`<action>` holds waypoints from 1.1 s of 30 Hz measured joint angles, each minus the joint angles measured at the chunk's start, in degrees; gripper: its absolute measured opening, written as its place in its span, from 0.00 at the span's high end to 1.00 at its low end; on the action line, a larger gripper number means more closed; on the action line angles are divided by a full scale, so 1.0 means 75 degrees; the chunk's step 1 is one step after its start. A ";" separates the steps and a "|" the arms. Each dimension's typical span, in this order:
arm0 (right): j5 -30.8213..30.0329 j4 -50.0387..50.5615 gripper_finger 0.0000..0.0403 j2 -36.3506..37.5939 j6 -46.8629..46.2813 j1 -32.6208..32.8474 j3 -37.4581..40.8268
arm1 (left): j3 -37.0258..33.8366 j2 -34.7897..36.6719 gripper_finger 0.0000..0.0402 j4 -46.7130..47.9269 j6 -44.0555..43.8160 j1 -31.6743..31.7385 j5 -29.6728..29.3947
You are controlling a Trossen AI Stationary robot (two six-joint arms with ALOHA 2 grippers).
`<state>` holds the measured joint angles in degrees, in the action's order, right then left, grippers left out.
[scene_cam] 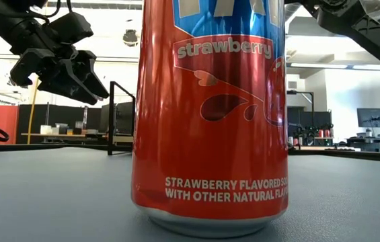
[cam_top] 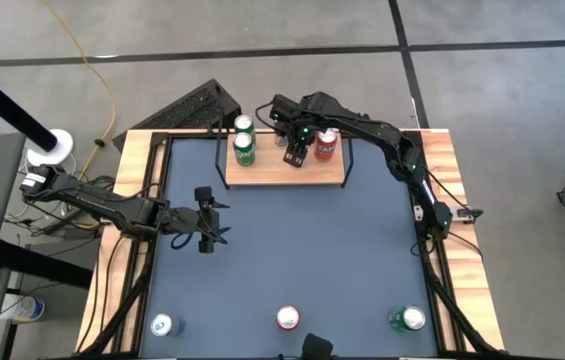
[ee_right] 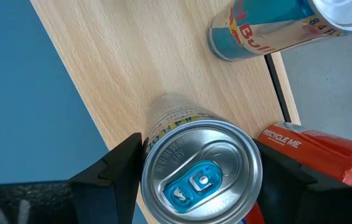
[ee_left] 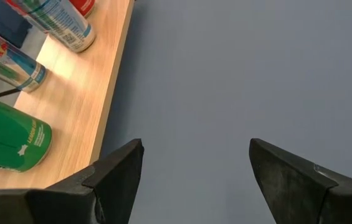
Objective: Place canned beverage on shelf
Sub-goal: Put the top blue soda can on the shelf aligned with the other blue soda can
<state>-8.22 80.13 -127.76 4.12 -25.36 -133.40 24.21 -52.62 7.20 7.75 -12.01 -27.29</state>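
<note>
The right gripper [cam_top: 295, 152] is hanging over the small light-wood shelf with black wire end frames [cam_top: 330, 172] at the table's far edge, its fingers sitting spread on either side of a silver-topped can with a blue tab [ee_right: 202, 176] standing upright on the board; whether they are pressing it cannot be told. A red can [cam_top: 326, 145] is standing just beside it, and two green cans [cam_top: 244, 149] are standing at the shelf's other end. The left gripper [cam_top: 207, 222] is hovering over the dark grey table top [cam_top: 312, 240], fingers wide apart and gripping nothing. Three more cans are waiting along the near edge, a red strawberry can [cam_top: 288, 318] in the middle.
</note>
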 joint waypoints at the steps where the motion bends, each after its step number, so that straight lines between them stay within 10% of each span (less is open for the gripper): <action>1: 0.0008 -0.0001 0.38 0.0000 -0.0001 0.0000 0.0000 | 0.0000 0.0000 0.30 0.0000 0.0000 -0.0001 0.0000; 33: -0.0181 0.0899 0.20 0.0163 0.2099 0.0003 -0.0204 | 0.0000 0.0000 0.30 -0.0006 0.0014 0.0000 0.0073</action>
<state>-9.58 86.87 -126.54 19.86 -25.35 -134.93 24.21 -52.62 7.16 7.86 -12.01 -26.74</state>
